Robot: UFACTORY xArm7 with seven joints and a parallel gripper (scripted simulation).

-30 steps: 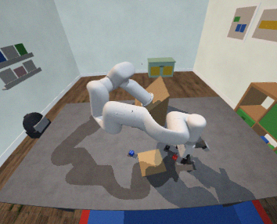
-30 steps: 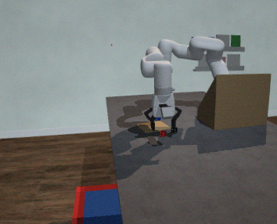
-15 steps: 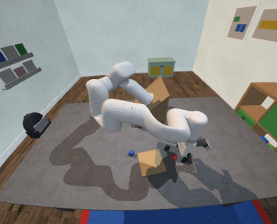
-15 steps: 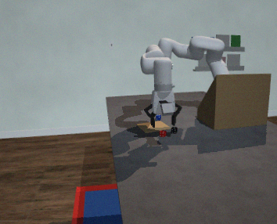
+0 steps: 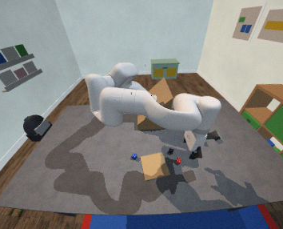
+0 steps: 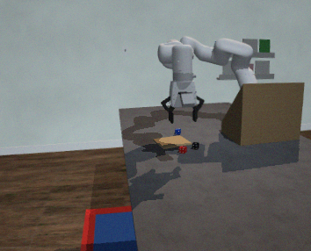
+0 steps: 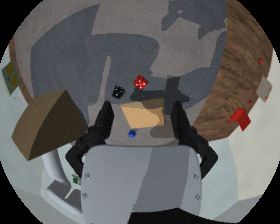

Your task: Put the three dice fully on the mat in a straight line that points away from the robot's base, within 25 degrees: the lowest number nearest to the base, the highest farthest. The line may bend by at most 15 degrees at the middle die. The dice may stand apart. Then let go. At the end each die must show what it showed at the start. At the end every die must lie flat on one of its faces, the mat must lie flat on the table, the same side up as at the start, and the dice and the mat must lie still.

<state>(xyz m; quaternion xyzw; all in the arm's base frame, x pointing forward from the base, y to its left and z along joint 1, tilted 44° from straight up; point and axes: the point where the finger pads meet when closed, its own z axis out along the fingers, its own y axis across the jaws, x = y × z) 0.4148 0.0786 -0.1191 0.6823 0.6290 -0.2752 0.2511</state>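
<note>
A tan mat (image 5: 154, 165) lies on the grey table top; it also shows in the exterior view (image 6: 172, 140) and the wrist view (image 7: 144, 116). A red die (image 5: 178, 160) sits on the table just off the mat's edge, seen too in the exterior view (image 6: 182, 149) and the wrist view (image 7: 141, 83). A black die (image 5: 170, 151) lies close to it off the mat, also in the exterior view (image 6: 195, 146) and the wrist view (image 7: 118, 90). A blue die (image 5: 134, 156) lies off the mat's other side, also in the exterior view (image 6: 177, 131) and the wrist view (image 7: 132, 133). My gripper (image 6: 182, 118) hangs open and empty well above the dice.
A large tan wedge-shaped block (image 6: 263, 113) stands on the table by the robot's base. A wooden shelf unit with green bins (image 5: 275, 120) stands at the right. A blue and red pad (image 6: 109, 229) lies on the floor by the table's edge.
</note>
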